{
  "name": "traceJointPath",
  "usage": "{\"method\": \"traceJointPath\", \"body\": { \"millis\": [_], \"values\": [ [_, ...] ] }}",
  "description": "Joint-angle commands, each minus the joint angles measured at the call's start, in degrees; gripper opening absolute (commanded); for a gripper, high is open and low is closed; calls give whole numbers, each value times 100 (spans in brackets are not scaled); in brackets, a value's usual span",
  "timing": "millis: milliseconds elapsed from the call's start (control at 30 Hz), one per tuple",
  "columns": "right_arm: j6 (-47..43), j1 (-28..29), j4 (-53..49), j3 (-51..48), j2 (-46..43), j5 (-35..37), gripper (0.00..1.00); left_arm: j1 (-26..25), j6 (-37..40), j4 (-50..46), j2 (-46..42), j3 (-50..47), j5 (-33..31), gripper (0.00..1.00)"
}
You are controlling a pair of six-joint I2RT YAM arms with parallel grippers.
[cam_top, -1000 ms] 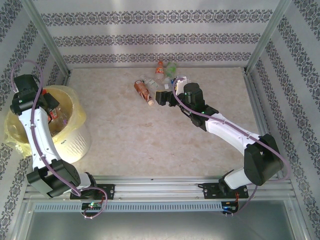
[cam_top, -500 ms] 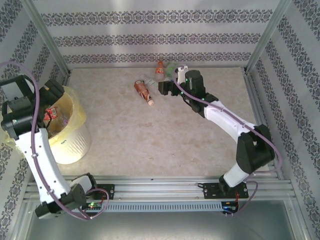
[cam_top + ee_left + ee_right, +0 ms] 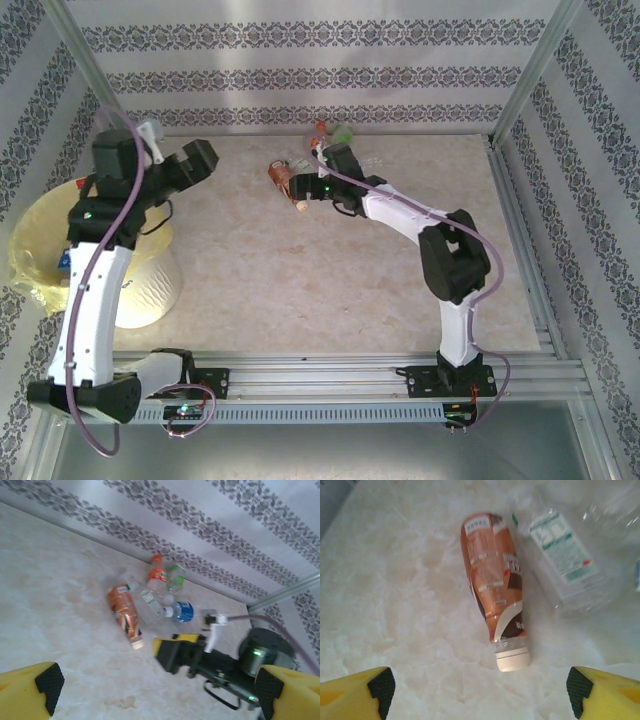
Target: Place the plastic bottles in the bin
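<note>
Pale marbled worktop (image 3: 300, 290), patterned walls around it. The bin (image 3: 35, 240), yellow bag liner, stands at the left edge, partly hidden by the left arm. Left hand (image 3: 198, 160) is raised over the far-left worktop just right of the bin, pads wide apart and nothing between them. Right arm reaches to the far middle, where the right hand (image 3: 480, 687) is low over the worktop, wide, not gripping. The plastic bottles lie in a cluster on the far middle worktop, well apart from the bin. Brown-label bottle (image 3: 492, 575) lies on its side just ahead of the right hand, its white cap (image 3: 512, 660) pointing at it; clear bottle with white-green label (image 3: 560, 555) just beside it. Further back: an orange-cap bottle (image 3: 156, 576), a green one (image 3: 175, 577), a blue-label one (image 3: 183, 611).
</note>
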Motion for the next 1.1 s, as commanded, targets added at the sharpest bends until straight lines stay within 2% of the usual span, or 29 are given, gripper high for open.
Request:
{"method": "traceJointPath", "body": {
  "millis": [0, 67, 233, 367, 500, 667, 733, 900, 1000, 1067],
  "values": [
    [294, 55, -590, 620, 368, 285, 88, -314, -261, 833, 222, -131, -63, 100],
    [293, 122, -786, 906, 638, 361, 88, -394, -251, 814, 403, -98, -86, 100],
    [480, 236, -1205, 1570, 1262, 1206, 87, -426, -322, 899, 668, -151, -110, 100],
    [571, 275, -1478, 2141, 1755, 1070, 85, -418, -272, 859, 822, -132, -128, 100],
    [705, 359, -1588, 2546, 2160, 1040, 78, -425, -199, 772, 955, -114, -186, 100],
    [850, 411, -2024, 3113, 2581, 1101, 75, -417, -162, 755, 1060, -141, -199, 100],
    [827, 490, -2128, 3198, 2619, 1266, 69, -422, -155, 758, 1096, -170, -196, 100],
    [697, 629, -2308, 3328, 2684, 1613, 44, -419, -242, 795, 1182, -266, -253, 100],
    [584, 661, -2326, 3335, 2692, 1649, 38, -417, -269, 790, 1227, -240, -192, 100],
    [531, 672, -2350, 3367, 2709, 1651, 37, -421, -277, 729, 1259, -203, -213, 100]
  ]
}}
